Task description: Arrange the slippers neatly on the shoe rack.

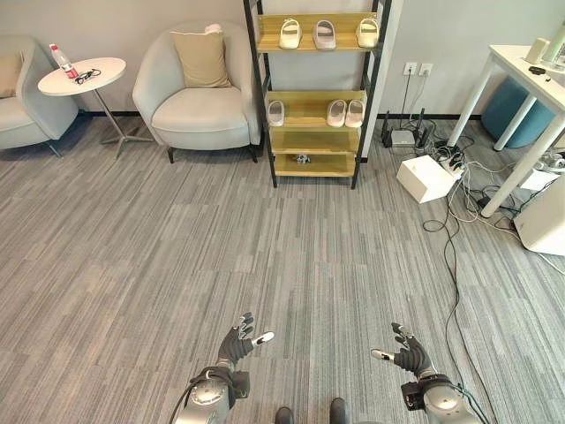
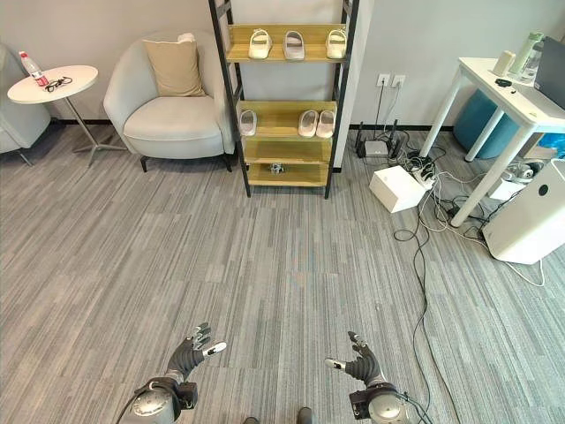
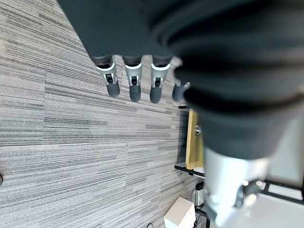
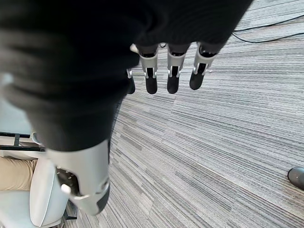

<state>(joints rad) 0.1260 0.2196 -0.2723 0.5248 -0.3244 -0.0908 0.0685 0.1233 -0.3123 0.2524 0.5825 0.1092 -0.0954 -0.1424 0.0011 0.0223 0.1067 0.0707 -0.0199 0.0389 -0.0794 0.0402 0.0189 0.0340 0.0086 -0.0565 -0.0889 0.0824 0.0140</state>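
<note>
The left hand [image 1: 238, 343] is held low over the grey striped carpet floor [image 1: 177, 256], palm turned inward, its fingers relaxed and a little spread, the thumb pointing toward the other hand; it holds nothing. The right hand [image 1: 408, 352] mirrors it on the other side, also with loose fingers and the thumb pointing inward, empty too. In both wrist views the fingers hang straight over the carpet.

Well apart from the hands, against the far wall, stands the tall shoe rack with black frame and light wooden shelves [image 1: 261, 79]. On its top shelf three pale slippers [image 1: 324, 34] lie side by side, spaced along the shelf. On the middle shelf one pale slipper [image 1: 276, 112] lies at the left end, and a pair of pale slippers [image 1: 345, 112] lies close together at the right end. A small dark object [image 1: 303, 159] sits on the bottom shelf; what it is I cannot tell.

Just beside the rack, on its left, is a light grey armchair with a beige cushion [image 1: 199, 88].
</note>
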